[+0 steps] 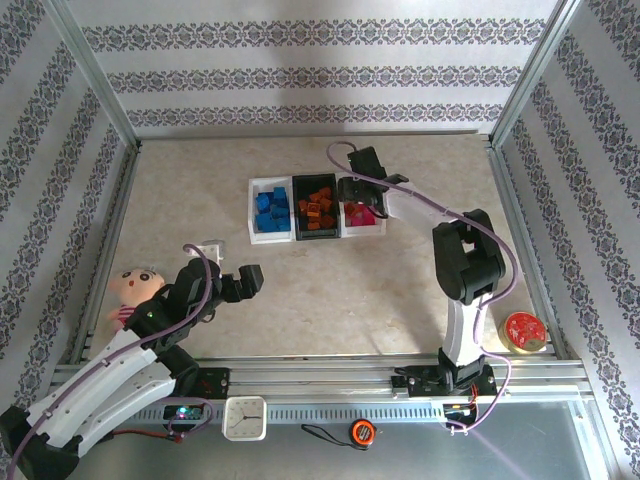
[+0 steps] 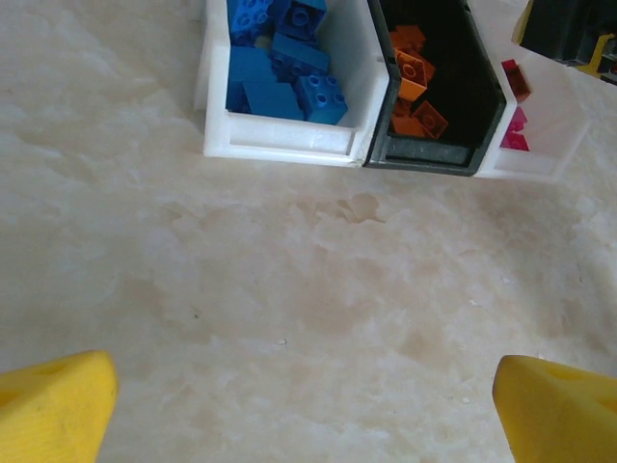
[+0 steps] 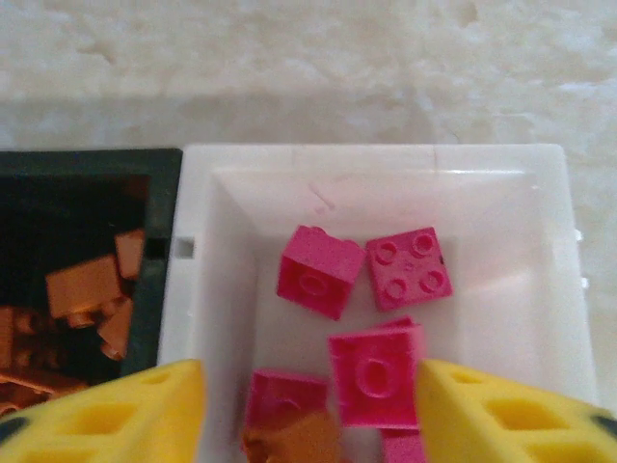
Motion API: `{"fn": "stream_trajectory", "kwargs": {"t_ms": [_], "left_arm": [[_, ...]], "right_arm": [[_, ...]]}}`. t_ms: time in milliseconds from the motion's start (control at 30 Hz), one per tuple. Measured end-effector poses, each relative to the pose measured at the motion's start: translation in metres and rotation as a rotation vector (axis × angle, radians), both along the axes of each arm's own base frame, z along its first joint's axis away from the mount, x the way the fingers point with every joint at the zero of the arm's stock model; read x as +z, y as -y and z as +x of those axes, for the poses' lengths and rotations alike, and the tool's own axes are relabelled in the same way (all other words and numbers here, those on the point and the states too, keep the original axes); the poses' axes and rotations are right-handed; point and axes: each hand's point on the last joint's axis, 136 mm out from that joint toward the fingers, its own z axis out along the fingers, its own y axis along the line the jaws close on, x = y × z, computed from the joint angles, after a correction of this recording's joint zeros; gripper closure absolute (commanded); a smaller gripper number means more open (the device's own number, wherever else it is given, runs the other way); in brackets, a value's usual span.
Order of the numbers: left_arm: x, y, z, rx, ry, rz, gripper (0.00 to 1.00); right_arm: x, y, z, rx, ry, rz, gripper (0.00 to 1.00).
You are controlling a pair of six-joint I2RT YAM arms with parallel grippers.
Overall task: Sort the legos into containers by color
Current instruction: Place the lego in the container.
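Pale marbled tabletop (image 1: 330,300), walled by patterned paper, carries a row of three joined bins (image 1: 293,238) towards its far side. In front of the bins and well apart from them, the left gripper (image 2: 307,395) hangs over bare table, its yellow fingers spread wide and holding nothing. Directly above the right white bin hovers the right gripper (image 3: 308,405), fingers parted. A pink brick (image 3: 374,374) sits between them inside the bin, close against one finger; whether they touch cannot be told. Blue bricks (image 2: 280,68) fill the left white bin and orange bricks (image 2: 415,87) the black middle one.
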Motion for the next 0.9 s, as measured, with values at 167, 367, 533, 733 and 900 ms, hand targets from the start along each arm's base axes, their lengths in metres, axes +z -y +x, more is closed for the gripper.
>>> {"fn": "stream_trajectory", "kwargs": {"t_ms": [167,367,533,733,900], "left_arm": [[0.001,-0.006,0.005,0.035,0.016,0.024,0.0],[0.015,-0.009,0.021,0.075,0.116,0.041,0.0],[0.03,-0.015,0.05,0.115,0.256,0.144,0.01],[0.023,-0.064,0.106,0.252,0.225,0.374,0.01],[0.015,-0.119,0.143,0.351,0.166,0.455,0.01]], "right_arm": [[0.018,-0.004,0.001,0.015,0.037,0.031,0.06],[0.07,0.012,-0.038,0.004,0.16,0.073,0.02],[0.114,0.019,-0.075,-0.006,0.321,0.114,0.02],[0.099,0.023,-0.096,-0.006,0.342,0.076,0.02],[0.092,0.037,-0.102,-0.048,0.347,0.04,0.02]]}}
